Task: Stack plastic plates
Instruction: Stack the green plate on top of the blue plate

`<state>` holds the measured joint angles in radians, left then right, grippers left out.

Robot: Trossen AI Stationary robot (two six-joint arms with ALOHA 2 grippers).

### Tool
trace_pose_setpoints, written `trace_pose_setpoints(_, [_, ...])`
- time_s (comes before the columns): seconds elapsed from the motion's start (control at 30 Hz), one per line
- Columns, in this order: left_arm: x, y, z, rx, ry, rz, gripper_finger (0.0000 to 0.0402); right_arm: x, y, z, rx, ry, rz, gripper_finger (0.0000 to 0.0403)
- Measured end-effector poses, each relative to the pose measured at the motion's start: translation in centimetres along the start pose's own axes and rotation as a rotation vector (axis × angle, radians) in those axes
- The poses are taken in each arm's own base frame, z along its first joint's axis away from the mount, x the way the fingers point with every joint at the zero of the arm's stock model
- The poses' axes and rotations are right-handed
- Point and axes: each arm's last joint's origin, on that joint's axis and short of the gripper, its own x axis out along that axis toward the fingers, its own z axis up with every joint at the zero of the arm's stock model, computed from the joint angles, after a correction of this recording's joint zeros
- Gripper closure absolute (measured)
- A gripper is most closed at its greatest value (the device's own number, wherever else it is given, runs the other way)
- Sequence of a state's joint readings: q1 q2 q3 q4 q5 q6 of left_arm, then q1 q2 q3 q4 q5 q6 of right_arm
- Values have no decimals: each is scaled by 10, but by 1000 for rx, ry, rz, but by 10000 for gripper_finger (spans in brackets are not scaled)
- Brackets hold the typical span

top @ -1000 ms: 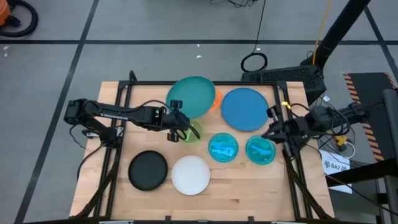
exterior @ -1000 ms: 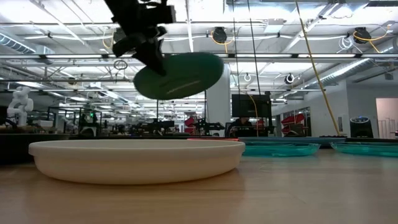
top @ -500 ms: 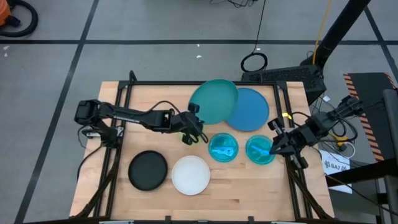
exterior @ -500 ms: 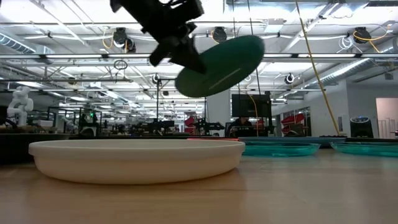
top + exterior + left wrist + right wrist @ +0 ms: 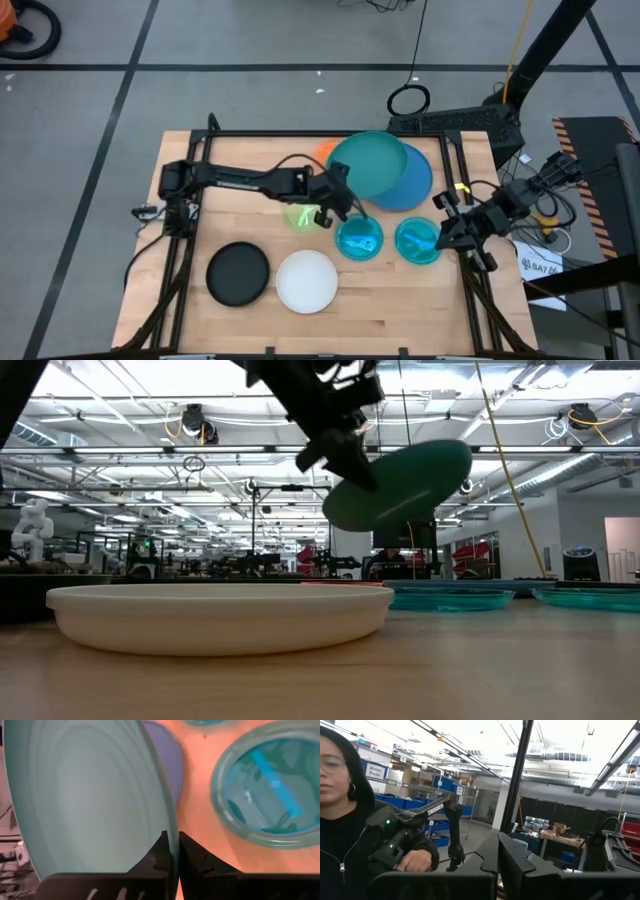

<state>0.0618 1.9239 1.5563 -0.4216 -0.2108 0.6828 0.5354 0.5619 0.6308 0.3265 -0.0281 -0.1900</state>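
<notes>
The left gripper (image 5: 343, 199) is pinching the teal plate (image 5: 367, 166) by its rim, holding it tilted in the air, overlapping the blue plate (image 5: 411, 184) at the table's far side. The right gripper (image 5: 447, 222) is waiting at the right edge beside a cyan plate (image 5: 417, 241), fingers closed on nothing.

Bright even overhead light, ceiling strip lamps (image 5: 560, 452) glaring in the low view, soft faint shadows, near white plate (image 5: 215, 615) slightly blurred
</notes>
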Motion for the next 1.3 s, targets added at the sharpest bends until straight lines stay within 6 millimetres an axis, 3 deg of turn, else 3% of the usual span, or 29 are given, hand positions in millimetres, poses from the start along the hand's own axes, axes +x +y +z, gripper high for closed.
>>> trace_pose_setpoints(0.33, [39,5,4,-12,54,-31,389,-5,0,1,-5,14,2,401])
trace_pose_setpoints(0.67, [67,24,29,2,24,-57,389,-6,0,1,-16,15,2,401])
trace_pose_setpoints(1.03, [91,37,14,-35,40,-119,389,-7,0,1,-19,20,3,401])
trace_pose_setpoints(1.3, [100,29,12,-42,18,-201,389,-7,0,0,-35,27,1,401])
